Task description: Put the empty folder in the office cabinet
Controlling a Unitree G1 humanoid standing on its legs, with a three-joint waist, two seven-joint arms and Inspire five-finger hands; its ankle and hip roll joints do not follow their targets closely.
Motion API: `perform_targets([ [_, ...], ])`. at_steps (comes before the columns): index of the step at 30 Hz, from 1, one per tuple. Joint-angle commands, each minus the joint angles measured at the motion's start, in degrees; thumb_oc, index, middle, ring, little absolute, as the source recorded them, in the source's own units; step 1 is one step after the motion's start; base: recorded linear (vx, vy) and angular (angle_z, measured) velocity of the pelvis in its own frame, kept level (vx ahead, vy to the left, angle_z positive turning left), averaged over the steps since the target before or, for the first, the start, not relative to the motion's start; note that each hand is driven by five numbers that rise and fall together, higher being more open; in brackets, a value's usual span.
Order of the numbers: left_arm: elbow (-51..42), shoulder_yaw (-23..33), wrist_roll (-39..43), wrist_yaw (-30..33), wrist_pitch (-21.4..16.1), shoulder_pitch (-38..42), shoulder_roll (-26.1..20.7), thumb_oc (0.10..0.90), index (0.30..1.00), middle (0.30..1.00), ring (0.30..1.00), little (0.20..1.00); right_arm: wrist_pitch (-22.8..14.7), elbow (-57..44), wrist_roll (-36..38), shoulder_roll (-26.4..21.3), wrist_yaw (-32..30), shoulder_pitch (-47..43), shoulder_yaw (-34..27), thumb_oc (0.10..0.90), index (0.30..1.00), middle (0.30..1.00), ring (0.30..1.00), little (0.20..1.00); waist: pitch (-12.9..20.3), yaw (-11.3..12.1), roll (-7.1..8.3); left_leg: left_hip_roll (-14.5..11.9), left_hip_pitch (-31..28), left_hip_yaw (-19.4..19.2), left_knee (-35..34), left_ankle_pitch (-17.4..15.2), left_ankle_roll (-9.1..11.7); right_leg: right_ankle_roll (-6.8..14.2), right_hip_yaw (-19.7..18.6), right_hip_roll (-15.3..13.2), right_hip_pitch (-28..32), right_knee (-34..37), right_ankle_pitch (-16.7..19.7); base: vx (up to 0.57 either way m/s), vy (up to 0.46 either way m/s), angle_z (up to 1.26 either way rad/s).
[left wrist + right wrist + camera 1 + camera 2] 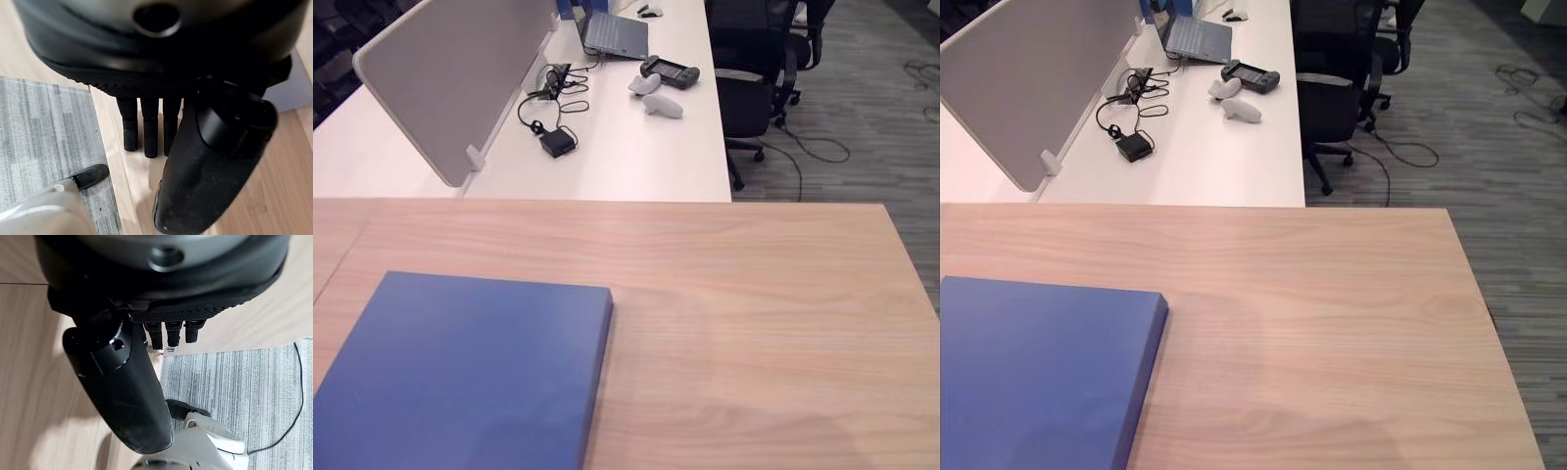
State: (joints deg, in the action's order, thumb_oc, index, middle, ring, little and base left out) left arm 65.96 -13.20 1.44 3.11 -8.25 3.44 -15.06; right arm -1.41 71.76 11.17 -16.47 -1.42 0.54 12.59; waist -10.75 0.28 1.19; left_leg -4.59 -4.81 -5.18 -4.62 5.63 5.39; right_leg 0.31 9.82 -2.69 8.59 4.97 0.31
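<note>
The blue folder (460, 372) lies flat and closed at the near left of the wooden surface (754, 323), with nothing touching it. In the left wrist view the left hand (195, 161) hangs with fingers straight and relaxed, holding nothing; the right hand (122, 382) hangs the same way, just off the surface's edge. The step in hand appears to be the first reach. It would go best if the left hand came to the folder's near edge and slid fingers under the cover, thumb on top, lifting it level. The wooden surface is the top of a cabinet.
</note>
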Motion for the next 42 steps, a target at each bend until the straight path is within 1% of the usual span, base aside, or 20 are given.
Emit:
perform_targets([
  [1, 3.21, -0.92, -2.0, 1.15, 0.38, 0.16, -1.6, 0.8, 0.9, 0.9, 0.9, 0.9, -2.3, -1.06, -1.29, -1.38, 0.14, -2.08, -0.59, 0.8, 0.9, 0.9, 0.9, 0.9, 1.61, 1.97, -0.93, -1.77, -2.83, -2.05, 2.62, -8.51, 0.88, 8.42, -1.94, -6.87, -3.24, -0.78, -1.3, 0.0, 0.067, -0.08],
  [8, 2.86, -0.82, -2.15, 1.09, 0.26, 0.44, -2.34, 0.8, 0.9, 0.9, 0.9, 0.9, -2.0, -0.69, -1.32, -0.6, 0.24, -1.96, -1.14, 0.8, 0.9, 0.9, 0.9, 0.9, 1.76, 1.9, -0.4, 0.0, -4.05, -2.05, 0.86, -9.11, -0.83, 9.67, -3.09, -8.31, -4.53, -3.86, -1.1, -0.01, 0.12, -0.08],
  [14, 1.85, -0.66, -1.39, 1.24, 0.17, 1.54, -3.77, 0.8, 0.9, 0.9, 0.9, 0.9, -2.29, -2.65, 0.19, 0.75, 0.08, -3.3, -0.86, 0.8, 0.9, 0.9, 0.9, 0.9, 0.71, 2.21, 1.01, 0.84, -3.52, -3.25, 0.2, -9.29, -2.05, 11.48, -3.88, -8.98, -7.82, -5.92, 0.94, -0.07, 0.081, -0.02],
  [16, 1.69, -0.63, -1.16, 1.33, 0.09, 1.93, -3.97, 0.8, 0.9, 0.9, 0.9, 0.9, -2.4, -3.15, 0.76, 0.96, 0.12, -3.68, -0.98, 0.8, 0.9, 0.9, 0.9, 0.9, 0.48, 2.02, 1.03, 0.89, -2.95, -3.37, 0.07, -9.06, -2.15, 12.23, -5.28, -8.93, -9.2, -6.93, 1.4, -0.11, 0.034, -0.16],
  [17, 1.32, -0.9, -0.97, 1.4, -0.03, 2.42, -4.26, 0.8, 0.9, 0.9, 0.9, 0.9, -2.51, -3.24, 1.34, 0.97, 0.12, -4.25, -0.99, 0.8, 0.9, 0.9, 0.9, 0.9, -0.11, 1.59, 0.83, 0.95, -2.18, -3.28, 0.07, -8.56, -2.41, 12.91, -7.68, -8.28, -10.77, -9.01, 1.68, -0.16, 0.063, -0.1],
  [19, 0.41, -1.64, -0.91, 1.28, -0.09, 3.11, -4.76, 0.8, 0.9, 0.9, 0.9, 0.9, -2.5, -3.65, 2.42, 0.95, 0.11, -4.85, -0.97, 0.8, 0.9, 0.9, 0.9, 0.9, -0.73, 1.52, -0.03, 1.01, 0.08, -3.47, 0.44, -7.25, -3.23, 12.38, -10.48, -6.04, -11.34, -13.25, -1.38, -0.27, 0.1, -0.06],
  [20, 0.39, -1.74, -1.0, 1.23, -0.01, 3.28, -4.84, 0.8, 0.9, 0.9, 0.9, 0.9, -2.6, -3.96, 2.45, 1.01, 0.04, -4.96, -0.86, 0.8, 0.9, 0.9, 0.9, 0.9, -0.54, 1.88, -0.43, 0.94, 1.0, -3.84, 0.46, -6.75, -3.58, 11.56, -9.65, -5.46, -10.67, -14.63, -2.98, -0.29, 0.083, -0.02],
  [21, 0.79, -1.61, -1.39, 1.02, 0.12, 3.03, -4.85, 0.8, 0.9, 0.9, 0.9, 0.9, -2.94, -3.89, 1.83, 1.17, 0.02, -4.7, -0.75, 0.8, 0.9, 0.9, 0.9, 0.9, 0.28, 2.75, -0.63, 1.17, 2.19, -4.8, 0.42, -6.14, -4.06, 10.6, -6.85, -5.21, -8.56, -17.41, -5.98, -0.23, 0.057, 0.03],
  [24, 1.5, -0.72, -1.33, 0.71, 0.46, 2.34, -4.67, 0.8, 0.9, 0.9, 0.9, 0.9, -2.99, -3.39, 1.1, 1.57, 0.14, -4.22, -0.26, 0.8, 0.9, 0.9, 0.9, 0.9, 2.11, 4.5, -0.05, 1.58, 4.0, -6.58, 0.43, -4.77, -4.33, 10.23, -5.15, -3.91, -4.63, -17.64, -7.78, -0.14, -0.006, 0.07],
  [25, 1.49, -0.73, -1.33, 0.71, 0.46, 2.3, -4.71, 0.8, 0.9, 0.9, 0.9, 0.9, -2.99, -3.39, 1.09, 1.61, 0.14, -4.19, -0.26, 0.8, 0.9, 0.9, 0.9, 0.9, 2.03, 4.53, 0.07, 1.71, 3.84, -6.61, 0.45, -4.85, -4.35, 10.29, -5.18, -4.04, -4.46, -17.63, -7.89, -0.12, -0.104, -0.34],
  [26, 1.74, 0.01, -0.96, 0.78, 0.54, 1.73, -4.56, 0.8, 0.9, 0.9, 0.9, 0.9, -2.76, -2.89, 0.39, 1.65, 0.12, -4.12, 0.18, 0.8, 0.9, 0.9, 0.9, 0.9, 3.1, 6.19, 1.19, 1.96, 5.23, -7.74, 0.69, -4.1, -4.12, 9.96, -4.47, -4.69, -1.24, -13.94, -8.1, -0.1, -0.139, -0.56],
  [27, 1.87, 0.1, -0.8, 0.76, 0.47, 1.62, -4.34, 0.8, 0.9, 0.9, 0.9, 0.9, -2.74, -2.59, 0.17, 1.55, 0.03, -4.09, 0.29, 0.8, 0.9, 0.9, 0.9, 0.9, 3.46, 6.61, 1.47, 1.93, 5.79, -8.1, 0.77, -3.62, -3.82, 9.79, -4.58, -5.11, -0.01, -11.24, -8.34, -0.1, -0.141, -0.47],
  [28, 1.87, 0.1, -0.8, 0.77, 0.47, 1.61, -4.35, 0.8, 0.9, 0.9, 0.9, 0.9, -2.75, -2.58, 0.17, 1.56, 0.03, -4.08, 0.28, 0.8, 0.9, 0.9, 0.9, 0.9, 3.45, 6.6, 1.49, 1.94, 5.75, -8.09, 0.76, -3.61, -3.81, 9.78, -4.54, -5.11, 0.14, -11.01, -8.24, -0.06, -0.17, -0.27],
  [30, 2.55, 0.39, -0.48, 0.82, 0.45, 1.26, -3.7, 0.8, 0.9, 0.9, 0.9, 0.9, -2.63, -2.11, -0.69, 1.06, 0.03, -4.02, 0.9, 0.8, 0.9, 0.9, 0.9, 0.9, 3.85, 6.95, 1.22, 0.9, 6.42, -8.23, 0.8, -1.95, -2.82, 8.64, -5.7, -4.93, 1.88, -6.18, -8.64, -0.07, -0.177, -0.27],
  [31, 2.55, 0.39, -0.48, 0.82, 0.45, 1.26, -3.7, 0.8, 0.9, 0.9, 0.9, 0.9, -2.63, -2.11, -0.69, 1.06, 0.03, -4.02, 0.9, 0.8, 0.9, 0.9, 0.9, 0.9, 3.85, 6.95, 1.22, 0.9, 6.42, -8.23, 0.8, -1.95, -2.82, 8.64, -5.7, -4.93, 1.88, -6.18, -8.64, -0.12, -0.205, -0.25],
  [32, 2.85, 0.02, -0.72, 0.83, 0.44, 1.21, -3.24, 0.8, 0.9, 0.9, 0.9, 0.9, -2.76, -2.75, -1.09, 0.52, 0.18, -3.94, 1.36, 0.8, 0.9, 0.9, 0.9, 0.9, 3.48, 6.67, 0.87, 0.0, 7.0, -7.71, 0.91, -0.53, -1.86, 7.86, -5.96, -4.3, 2.83, -4.01, -8.79, -0.13, -0.203, -0.03],
  [34, 2.88, -0.15, -0.8, 0.8, 0.46, 1.16, -3.04, 0.8, 0.9, 0.9, 0.9, 0.9, -2.82, -2.92, -1.16, 0.29, 0.2, -3.91, 1.42, 0.8, 0.9, 0.9, 0.9, 0.9, 3.26, 6.55, 0.64, -0.46, 7.1, -7.53, 0.9, -0.04, -1.46, 7.6, -5.94, -4.04, 3.19, -3.14, -8.78, -0.11, -0.17, 0.03],
  [37, 2.71, -0.38, -0.35, 0.86, 0.4, 0.93, -1.94, 0.8, 0.9, 0.9, 0.9, 0.9, -3.08, -2.86, -1.16, -0.72, 0.15, -3.72, 1.32, 0.8, 0.9, 0.9, 0.9, 0.9, 2.17, 6.31, -0.51, -2.51, 7.93, -6.95, 1.17, 2.54, 0.61, 6.73, -5.29, -2.94, 4.81, -0.08, -8.5, -0.15, -0.206, 0.03],
  [39, 2.69, -0.36, -0.09, 0.88, 0.33, 0.85, -1.62, 0.8, 0.9, 0.9, 0.9, 0.9, -3.15, -2.7, -0.98, -0.9, 0.16, -3.7, 1.21, 0.8, 0.9, 0.9, 0.9, 0.9, 1.8, 6.29, -0.9, -3.05, 7.99, -6.86, 1.32, 3.08, 1.04, 6.54, -4.95, -2.68, 5.13, 0.03, -8.83, -0.11, -0.127, -0.01],
  [42, 2.8, -0.13, 1.22, 0.82, 0.39, 0.19, -0.29, 0.8, 0.9, 0.9, 0.9, 0.9, -3.07, -1.48, -1.48, -1.93, 0.15, -3.29, 1.09, 0.8, 0.9, 0.9, 0.9, 0.9, 0.68, 6.19, -2.35, -4.87, 8.87, -5.82, 2.31, 5.04, 2.82, 5.88, -4.0, -2.09, 5.61, 0.03, -9.59, -0.16, -0.132, 0.07],
])
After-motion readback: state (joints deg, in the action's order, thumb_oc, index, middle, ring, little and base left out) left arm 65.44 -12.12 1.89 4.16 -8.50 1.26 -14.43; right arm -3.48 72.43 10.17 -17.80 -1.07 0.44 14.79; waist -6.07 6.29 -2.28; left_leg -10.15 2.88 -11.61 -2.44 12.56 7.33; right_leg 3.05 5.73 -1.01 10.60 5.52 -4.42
